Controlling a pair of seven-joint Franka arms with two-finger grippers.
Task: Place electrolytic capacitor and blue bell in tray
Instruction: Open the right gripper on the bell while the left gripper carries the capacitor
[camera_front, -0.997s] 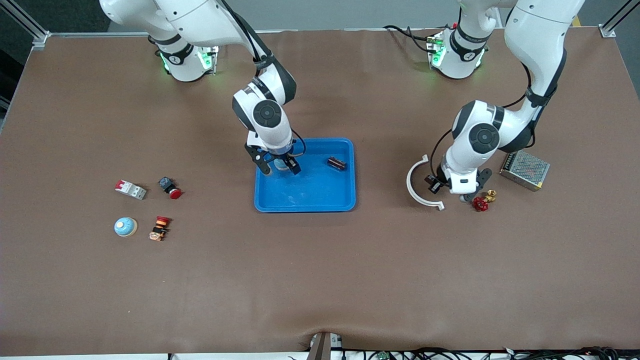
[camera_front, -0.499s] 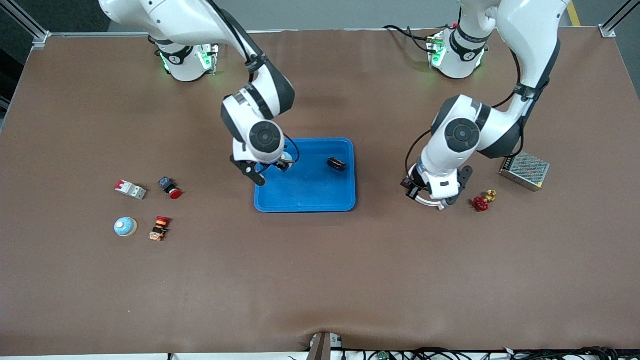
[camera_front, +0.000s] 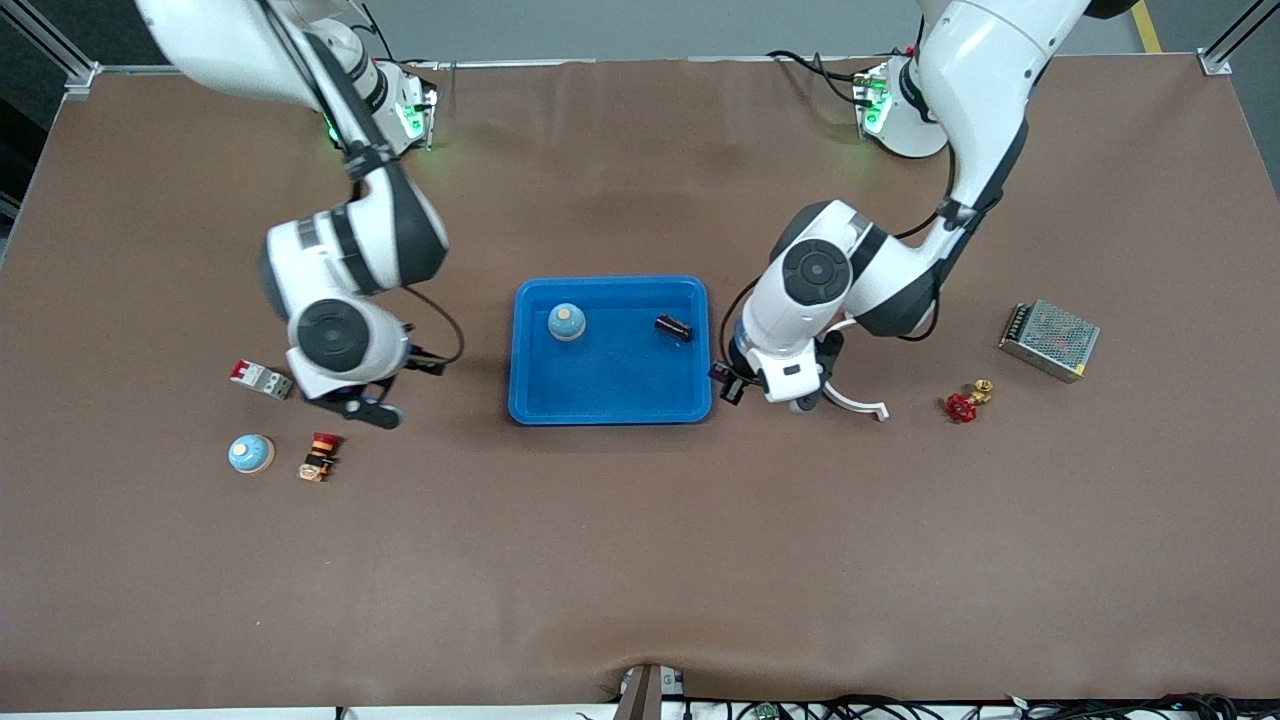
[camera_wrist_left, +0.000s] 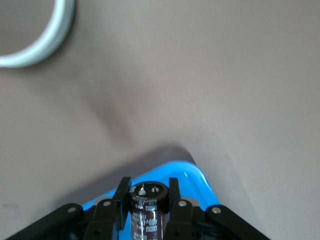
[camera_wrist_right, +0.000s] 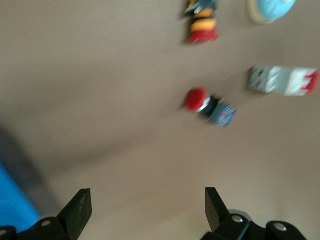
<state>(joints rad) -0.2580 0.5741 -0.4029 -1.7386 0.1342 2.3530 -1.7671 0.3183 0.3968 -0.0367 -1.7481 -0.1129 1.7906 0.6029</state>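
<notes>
Blue bell (camera_front: 567, 321) sat dome-up in the tray (camera_front: 610, 405), done. Tray also had a dark cylinder (camera_front: 673, 327) lying flat, long axis across the tray. My left gripper (camera_wrist_left: 145, 207), over the tray's corner at the left arm's end, pinched the electrolytic capacitor (camera_wrist_left: 146, 206), long axis running across the fingers; release left. Right gripper (camera_wrist_right: 148, 207) spread wide, empty, above the red pushbutton (camera_wrist_right: 210, 107).

Right claw (camera_wrist_right: 147, 210) left the blue bell (camera_front: 566, 322) in the tray (camera_front: 610, 405); left claw (camera_wrist_left: 146, 206) approached.

The right hand (camera_wrist_right: 148, 210) hangs spread wide over the table near a red-capped button (camera_wrist_right: 210, 106).
</notes>
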